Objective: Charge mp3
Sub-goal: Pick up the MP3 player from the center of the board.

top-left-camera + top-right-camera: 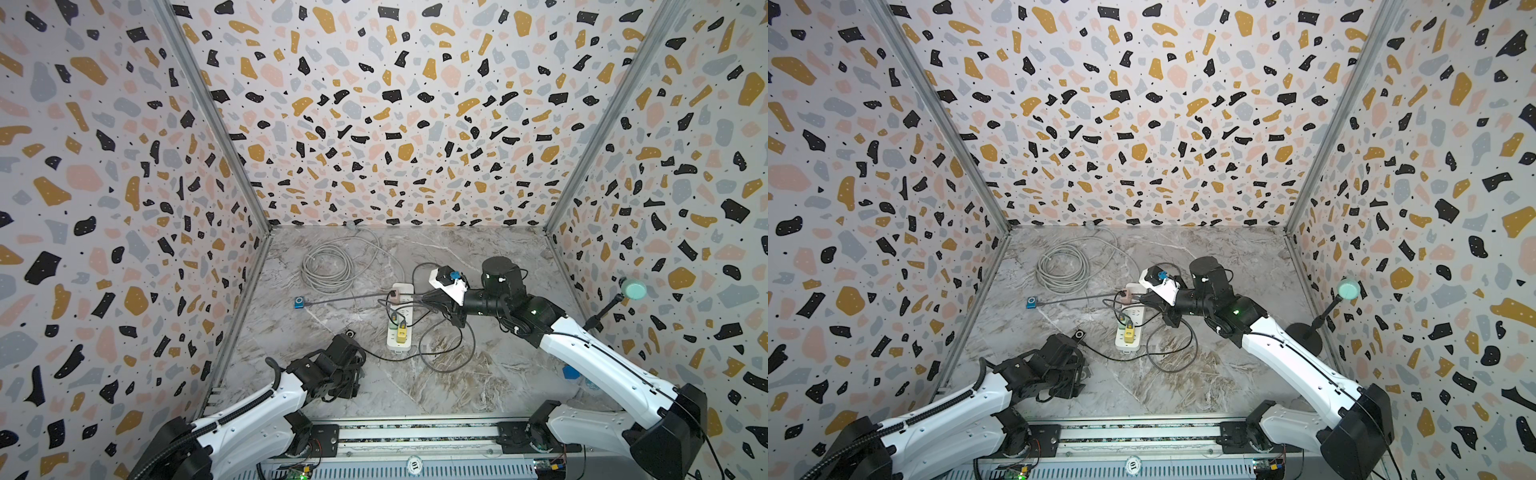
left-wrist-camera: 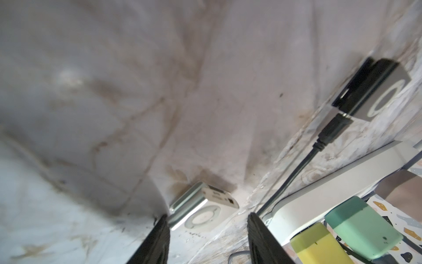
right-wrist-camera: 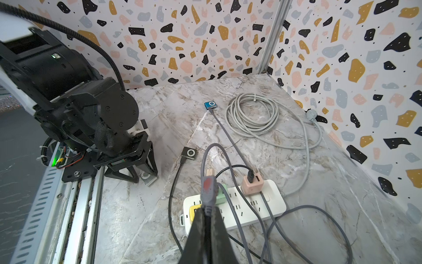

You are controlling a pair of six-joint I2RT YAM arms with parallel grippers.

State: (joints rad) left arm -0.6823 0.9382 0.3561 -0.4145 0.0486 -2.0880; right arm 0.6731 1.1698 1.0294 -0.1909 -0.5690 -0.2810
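Left gripper [image 2: 207, 216] jaws part-open, low on tabletop [image 3: 182, 102], silver mp3 [image 2: 203, 205] lying flat between the tips (not clamped), near the yellow charger [image 2: 319, 244] end of power strip [image 3: 269, 205]. Right gripper [image 3: 207, 211] jaws pinched on grey cable plug [image 3: 207, 189], beside the strip's pink charger [image 3: 252, 184] end.

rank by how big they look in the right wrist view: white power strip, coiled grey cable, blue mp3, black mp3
1. white power strip
2. coiled grey cable
3. black mp3
4. blue mp3
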